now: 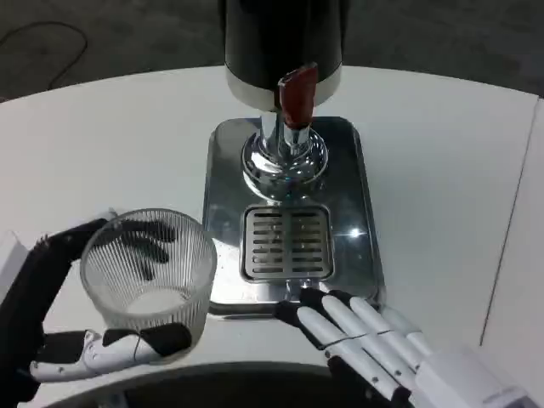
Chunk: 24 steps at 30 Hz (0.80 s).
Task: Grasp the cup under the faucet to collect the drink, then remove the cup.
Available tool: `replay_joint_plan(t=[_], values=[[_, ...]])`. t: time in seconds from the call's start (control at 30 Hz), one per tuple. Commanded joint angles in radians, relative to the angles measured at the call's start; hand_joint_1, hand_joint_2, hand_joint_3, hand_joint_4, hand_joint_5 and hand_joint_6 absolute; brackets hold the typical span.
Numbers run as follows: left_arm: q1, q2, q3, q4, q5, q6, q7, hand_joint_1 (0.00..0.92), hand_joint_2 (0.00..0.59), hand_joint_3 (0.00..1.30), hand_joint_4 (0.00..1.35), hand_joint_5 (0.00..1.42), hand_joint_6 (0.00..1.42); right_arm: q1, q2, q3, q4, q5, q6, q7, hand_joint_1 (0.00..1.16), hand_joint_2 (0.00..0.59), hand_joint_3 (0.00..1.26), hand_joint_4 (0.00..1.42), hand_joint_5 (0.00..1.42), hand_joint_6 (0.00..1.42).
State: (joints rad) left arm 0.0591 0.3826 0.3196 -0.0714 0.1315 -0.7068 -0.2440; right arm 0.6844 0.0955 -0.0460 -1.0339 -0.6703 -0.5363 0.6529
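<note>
A clear ribbed cup (150, 279) is held upright in my left hand (81, 340) at the lower left, to the left of the dispenser's base. Dark fingers show through the glass behind it and a thumb (127, 347) wraps its front. The cup looks empty. The dispenser (283, 42) stands at top centre with a red lever (297, 95) and a chrome faucet (284, 155) above a slotted drip grate (286, 241). My right hand (365, 340) lies flat and open at the front edge of the chrome base (361, 204), holding nothing.
The white round table (102, 144) stretches left and right of the dispenser. A seam or second table edge (514, 212) runs down the right side. Dark floor lies beyond the far table rim.
</note>
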Motion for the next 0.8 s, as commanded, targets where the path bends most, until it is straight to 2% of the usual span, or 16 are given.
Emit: replay_joint_plan(t=[0.03, 0.33, 0.57, 0.8], values=[[-0.131, 0.035, -0.024, 0.159, 0.085, -0.06, 0.077, 0.748, 0.053, 0.7, 0.75, 0.79, 0.55, 0.048, 0.078, -0.022, -0.013, 0.03, -0.003, -0.02, 0.58, 0.435, 0.06, 0.0, 0.0, 0.0], [-0.401, 0.061, -0.151, 0.488, 0.273, -0.059, 0.229, 0.73, 0.049, 0.69, 0.75, 0.79, 0.55, 0.059, 0.073, -0.049, -0.013, 0.05, -0.004, -0.031, 0.58, 0.435, 0.06, 0.0, 0.0, 0.0], [-0.533, 0.072, -0.241, 0.678, 0.347, -0.054, 0.344, 0.717, 0.059, 0.69, 0.75, 0.81, 0.56, 0.09, 0.076, -0.084, -0.013, 0.082, -0.031, -0.038, 0.58, 0.435, 0.07, 0.0, 0.0, 0.0], [-0.621, 0.048, -0.316, 0.838, 0.391, -0.048, 0.478, 0.711, 0.06, 0.69, 0.75, 0.81, 0.58, 0.132, 0.073, -0.158, -0.013, 0.143, -0.072, -0.051, 0.58, 0.435, 0.07, 0.01, 0.0, 0.0]])
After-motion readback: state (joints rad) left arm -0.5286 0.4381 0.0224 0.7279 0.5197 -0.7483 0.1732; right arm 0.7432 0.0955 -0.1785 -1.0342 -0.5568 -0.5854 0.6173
